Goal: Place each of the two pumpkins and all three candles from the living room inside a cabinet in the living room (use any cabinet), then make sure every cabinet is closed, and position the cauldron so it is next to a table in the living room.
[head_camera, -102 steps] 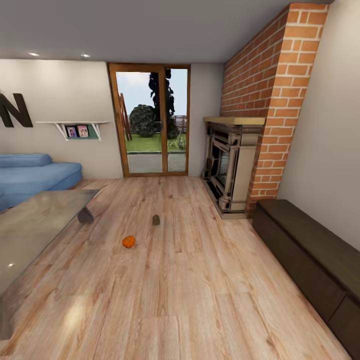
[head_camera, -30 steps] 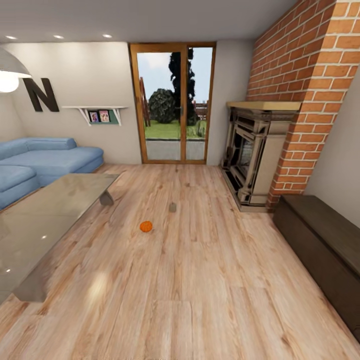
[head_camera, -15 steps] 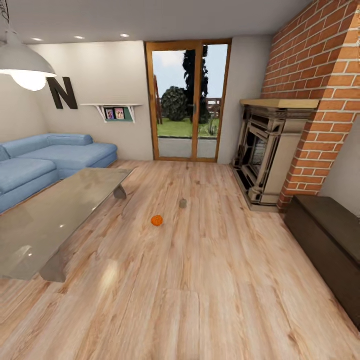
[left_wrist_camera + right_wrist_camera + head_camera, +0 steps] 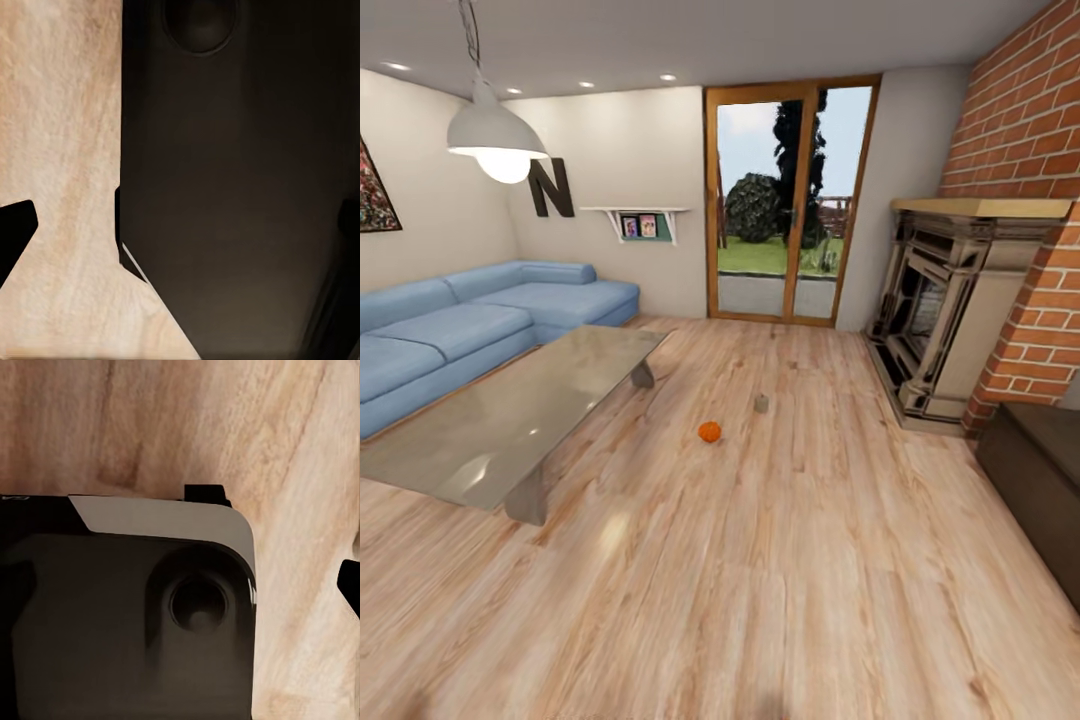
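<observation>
Both wrists point down over the robot's dark base (image 4: 240,187).

The cabinet (image 4: 1040,470) is cut off by the head view's right edge, the sofa (image 4: 450,335) by its left. The candle (image 4: 761,403) is too small to show detail. Each wrist view catches mere finger slivers, so neither hand's grip is readable.
</observation>
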Controlling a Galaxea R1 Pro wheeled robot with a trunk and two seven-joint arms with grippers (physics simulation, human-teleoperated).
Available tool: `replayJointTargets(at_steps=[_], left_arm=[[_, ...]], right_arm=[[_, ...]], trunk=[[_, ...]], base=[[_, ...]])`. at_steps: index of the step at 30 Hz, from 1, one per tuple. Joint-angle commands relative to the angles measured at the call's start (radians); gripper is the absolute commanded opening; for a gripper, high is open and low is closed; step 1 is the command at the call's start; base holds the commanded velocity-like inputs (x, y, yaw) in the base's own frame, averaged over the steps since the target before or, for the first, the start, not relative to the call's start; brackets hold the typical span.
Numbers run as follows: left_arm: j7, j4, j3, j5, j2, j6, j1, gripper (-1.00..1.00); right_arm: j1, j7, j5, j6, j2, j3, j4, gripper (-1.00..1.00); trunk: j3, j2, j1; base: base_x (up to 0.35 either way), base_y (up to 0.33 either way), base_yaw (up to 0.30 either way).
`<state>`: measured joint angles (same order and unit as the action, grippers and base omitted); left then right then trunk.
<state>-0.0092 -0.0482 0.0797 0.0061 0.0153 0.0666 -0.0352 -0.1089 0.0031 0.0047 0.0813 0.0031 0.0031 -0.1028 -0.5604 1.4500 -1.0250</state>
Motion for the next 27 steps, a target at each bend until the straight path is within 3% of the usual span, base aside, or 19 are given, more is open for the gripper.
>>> replayJointTargets(at_steps=[1,19,27], left_arm=[[0.0,0.0,0.0,0.0,0.0,0.0,0.0,1.0],[0.0,0.001,0.0,-0.002,0.0,0.001,0.0,1.0],[0.0,0.001,0.001,0.0,0.0,0.0,0.0,1.0]], right_arm=[[0.0,0.0,0.0,0.0,0.0,0.0,0.0,1.0],[0.0,0.0,0.001,0.0,0.0,0.001,0.0,1.0],[0.0,0.0,0.001,0.0,0.0,0.001,0.0,1.0]], trunk=[[0.0,0.0,0.0],[0.0,0.0,0.0],[0.0,0.0,0.0]], base=[[-0.003,0.0,0.287],[0.0,0.002,0.287],[0.0,0.16,0.287]])
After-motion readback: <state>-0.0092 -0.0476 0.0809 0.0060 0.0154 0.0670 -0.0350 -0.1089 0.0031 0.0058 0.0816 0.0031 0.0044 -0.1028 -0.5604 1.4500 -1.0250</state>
